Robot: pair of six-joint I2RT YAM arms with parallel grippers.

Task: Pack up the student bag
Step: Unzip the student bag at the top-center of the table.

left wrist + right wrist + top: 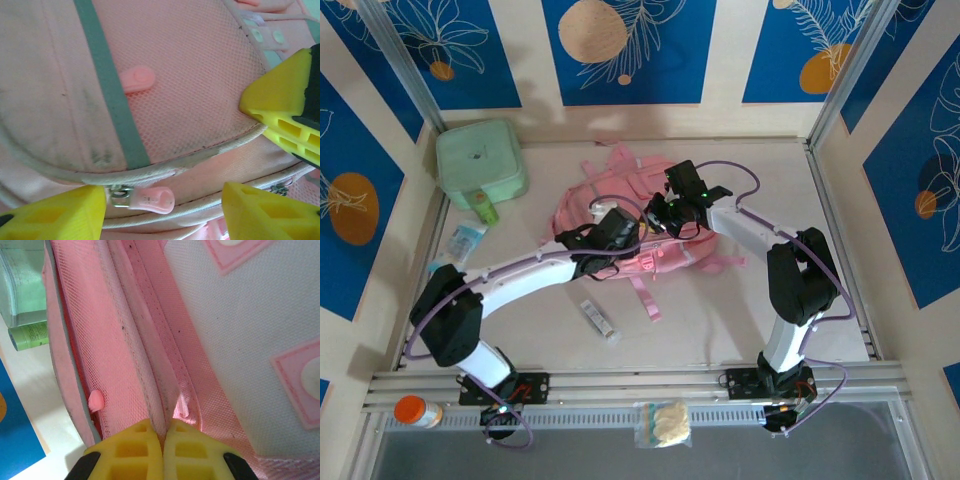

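At the near rail we note an orange-capped bottle on the left and a clear packet of pale contents at the centre. On the worktop beyond, a small white tube lies near a loose pink strap. Both arms reach inward to the student bag, which lies flat at mid-worktop with further straps spread toward the back wall.

The left fingers stand partly apart over the bag's front and grip nothing. A pink zip pull on its metal slider lies between them, closer to the finger at the left of that wrist view. A second pull rests on the mesh panel beyond. The right fingers are pressed together on a ridge of the bag's pink fabric, which puckers at their tips.

Farther left, a clear pouch and a green tube lie apart from the bag. A mint-green soft case sits in the far-left corner.
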